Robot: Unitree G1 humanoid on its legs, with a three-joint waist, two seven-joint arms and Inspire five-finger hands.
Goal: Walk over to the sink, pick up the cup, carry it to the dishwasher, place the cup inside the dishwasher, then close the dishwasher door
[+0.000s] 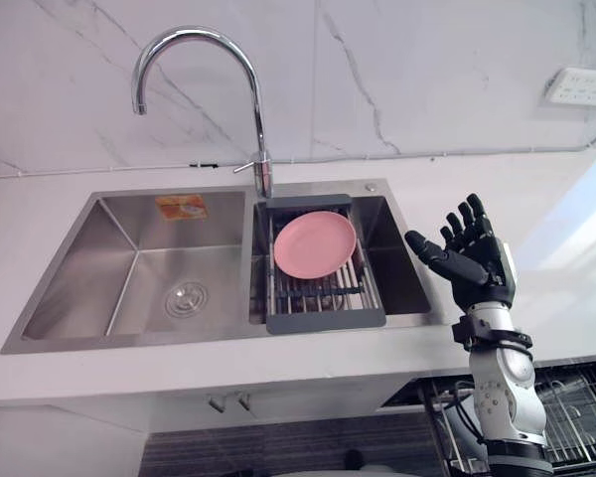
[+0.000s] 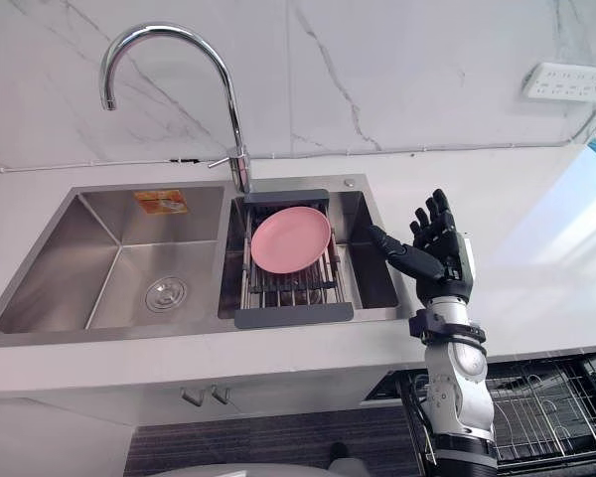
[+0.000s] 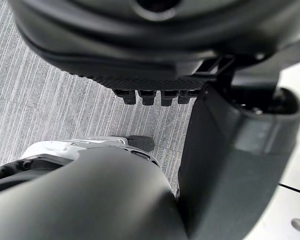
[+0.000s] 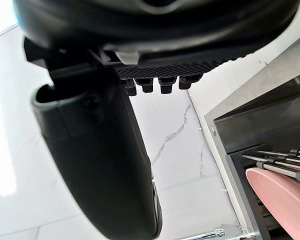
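A steel double sink point(image 1: 129, 214) is set in a white counter. Its right basin holds a grey drain rack point(image 1: 323, 318), and a pink plate point(image 1: 315, 244) lies on that rack. My right hand point(image 1: 472, 260) is raised just right of the sink's right edge, above the counter front. It is open, with fingers spread upward, the thumb pointing toward the basin, and nothing in it. The right wrist view shows its thumb point(image 4: 105, 165) and the pink plate's edge point(image 4: 285, 195) past it. In the left wrist view my left hand point(image 3: 230, 150) hangs open over grey floor, holding nothing.
A tall curved tap point(image 1: 248, 79) rises behind the divider between the basins. The left basin is bare apart from its drain point(image 1: 186, 296) and an orange sticker at the back. Below the counter at the right, the dishwasher's wire rack point(image 1: 576, 417) stands pulled out. A wall socket point(image 1: 583, 87) sits on the marble wall.
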